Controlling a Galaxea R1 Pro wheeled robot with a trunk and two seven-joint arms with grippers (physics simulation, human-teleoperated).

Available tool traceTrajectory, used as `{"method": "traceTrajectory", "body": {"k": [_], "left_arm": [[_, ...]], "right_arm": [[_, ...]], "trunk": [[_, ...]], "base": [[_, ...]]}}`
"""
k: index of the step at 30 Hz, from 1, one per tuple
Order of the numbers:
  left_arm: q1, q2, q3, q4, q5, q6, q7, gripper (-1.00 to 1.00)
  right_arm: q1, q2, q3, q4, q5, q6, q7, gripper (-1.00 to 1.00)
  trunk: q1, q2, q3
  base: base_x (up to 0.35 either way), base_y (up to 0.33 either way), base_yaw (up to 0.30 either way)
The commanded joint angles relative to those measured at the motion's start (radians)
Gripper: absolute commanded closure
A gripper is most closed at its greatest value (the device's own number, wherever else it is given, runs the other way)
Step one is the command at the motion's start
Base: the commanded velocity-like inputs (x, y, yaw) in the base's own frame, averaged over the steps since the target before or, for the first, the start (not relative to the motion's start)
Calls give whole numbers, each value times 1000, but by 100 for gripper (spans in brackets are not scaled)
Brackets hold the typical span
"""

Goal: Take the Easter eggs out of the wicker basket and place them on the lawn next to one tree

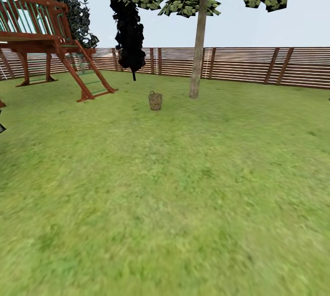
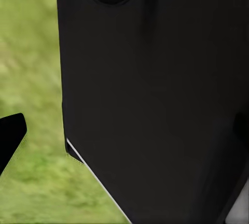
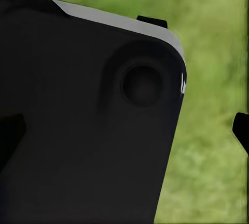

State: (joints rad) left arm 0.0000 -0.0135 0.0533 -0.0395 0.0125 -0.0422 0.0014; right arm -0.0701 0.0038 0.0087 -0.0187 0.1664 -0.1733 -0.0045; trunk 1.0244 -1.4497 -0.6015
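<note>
From the head camera, the wicker basket (image 1: 155,101) stands far off on the lawn (image 1: 174,204), a little left of centre, with the pale-trunked tree (image 1: 198,53) near it on the right and slightly farther back. A dark columnar tree (image 1: 129,35) rises behind the basket on the left, a wooden play frame (image 1: 50,39) sits far left, and the slatted fence (image 1: 256,64) closes the garden at the back. The basket is too small here to tell whether any eggs lie inside it, and no egg is visible on the grass by the tree, so the task looks barely begun: the approach, all three pick-ups and all three placements appear to remain.

In the left wrist view a large black body panel (image 2: 155,94) blocks most of the frame, with blurred grass beside it. I cannot tell how that gripper's jaws stand.

In the right wrist view another dark panel (image 3: 88,115) covers much of the picture over blurred grass. Its jaws cannot be judged either.
</note>
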Motion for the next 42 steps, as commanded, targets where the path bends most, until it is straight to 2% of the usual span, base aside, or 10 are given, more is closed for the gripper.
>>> {"method": "traceTrajectory", "body": {"k": [1,42], "left_arm": [[0,0,5,0,1,-2,0,-100],[0,0,5,0,1,-1,0,-100]], "right_arm": [[0,0,0,1,5,-3,-1,-100],[0,2,-1,-3,1,-3,-2,-100]], "trunk": [[1,0,-1],[1,0,-1]], "base": [[337,0,0],[337,0,0]]}}
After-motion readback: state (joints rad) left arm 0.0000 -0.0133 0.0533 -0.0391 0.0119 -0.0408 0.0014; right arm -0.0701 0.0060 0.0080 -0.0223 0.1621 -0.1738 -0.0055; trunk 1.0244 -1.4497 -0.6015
